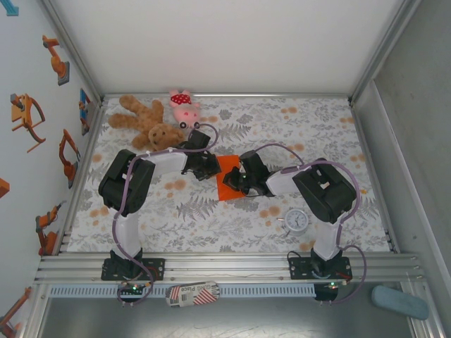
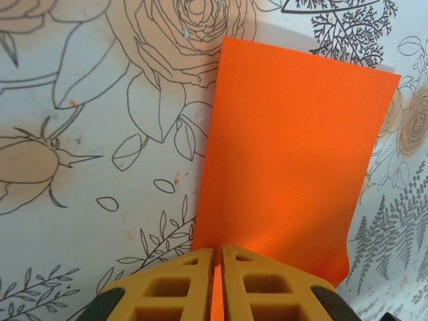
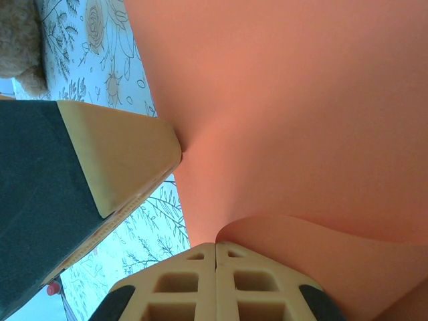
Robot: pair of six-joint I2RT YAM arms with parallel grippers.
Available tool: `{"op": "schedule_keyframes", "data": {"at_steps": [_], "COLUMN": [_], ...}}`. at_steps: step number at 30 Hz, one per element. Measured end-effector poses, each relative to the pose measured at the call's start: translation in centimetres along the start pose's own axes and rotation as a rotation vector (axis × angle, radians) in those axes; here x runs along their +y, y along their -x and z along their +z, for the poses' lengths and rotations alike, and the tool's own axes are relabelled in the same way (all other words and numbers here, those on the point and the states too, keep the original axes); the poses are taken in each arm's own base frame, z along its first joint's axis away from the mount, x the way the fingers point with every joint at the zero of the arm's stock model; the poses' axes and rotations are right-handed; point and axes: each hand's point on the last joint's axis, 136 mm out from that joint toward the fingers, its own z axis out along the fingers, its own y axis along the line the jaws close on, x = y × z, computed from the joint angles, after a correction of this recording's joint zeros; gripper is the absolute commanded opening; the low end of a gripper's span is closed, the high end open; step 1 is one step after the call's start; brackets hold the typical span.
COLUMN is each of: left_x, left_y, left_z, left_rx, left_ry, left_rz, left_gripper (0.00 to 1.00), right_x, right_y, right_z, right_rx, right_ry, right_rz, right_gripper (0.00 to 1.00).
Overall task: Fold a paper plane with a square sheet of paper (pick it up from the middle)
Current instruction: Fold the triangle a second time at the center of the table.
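Note:
The square sheet of paper (image 1: 229,180) is bright orange and sits mid-table between both grippers. My left gripper (image 1: 212,169) is shut on its left edge. In the left wrist view the sheet (image 2: 287,154) runs away from the closed yellow fingers (image 2: 180,281) as a tall rectangle, with the gripper (image 2: 217,257) pinching its near edge. My right gripper (image 1: 237,182) is shut on the opposite side. From the right wrist camera the paper (image 3: 287,93) spreads overhead and a curled flap meets the shut gripper (image 3: 215,249). The left gripper's finger (image 3: 127,157) presses the sheet there.
A brown teddy bear (image 1: 144,120) and a pink plush pig (image 1: 184,107) lie at the back left. A small round white clock (image 1: 297,220) stands front right, near the right arm. A printed packet (image 1: 194,293) lies below the front rail.

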Motion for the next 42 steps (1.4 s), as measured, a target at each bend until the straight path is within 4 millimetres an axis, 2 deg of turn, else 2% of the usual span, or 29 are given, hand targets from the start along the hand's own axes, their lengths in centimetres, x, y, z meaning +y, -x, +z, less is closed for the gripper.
{"op": "schedule_keyframes", "data": {"at_steps": [15, 20, 24, 28, 31, 34, 37, 42], "left_x": [-0.1, -0.3, -0.9, -0.8, -0.6, -0.5, -0.1, 0.1], "left_y": [0.1, 0.2, 1.3, 3.1, 4.6, 5.6, 5.3, 3.7], "left_z": [-0.1, -0.4, -1.1, -2.8, -4.7, -6.6, -8.0, -7.8], "left_rx": [0.005, 0.015, -0.008, -0.055, -0.101, -0.146, -0.162, -0.135], "left_ry": [0.005, 0.028, 0.032, 0.025, 0.019, 0.002, -0.008, -0.032], "left_rz": [-0.002, -0.004, -0.001, -0.018, -0.034, -0.046, -0.050, -0.034], "left_gripper": [0.14, 0.18, 0.22, 0.25, 0.27, 0.28, 0.28, 0.20], "right_x": [-0.1, -0.1, 0.3, 0.8, 1.2, 1.3, 1.3, 0.7], "right_y": [-0.1, -0.1, -0.1, -0.1, 0.0, 0.0, 0.0, -0.2], "right_z": [0.1, 0.1, 0.1, 0.1, 0.0, 0.0, 0.0, 0.0], "right_rx": [0.006, 0.008, 0.012, 0.014, 0.012, 0.013, 0.014, 0.020], "right_ry": [-0.002, -0.001, 0.016, 0.034, 0.044, 0.046, 0.046, 0.023], "right_rz": [0.002, 0.002, 0.002, -0.003, -0.007, -0.009, -0.009, -0.011], "right_gripper": [0.00, 0.11, 0.20, 0.31, 0.34, 0.35, 0.33, 0.19]}}
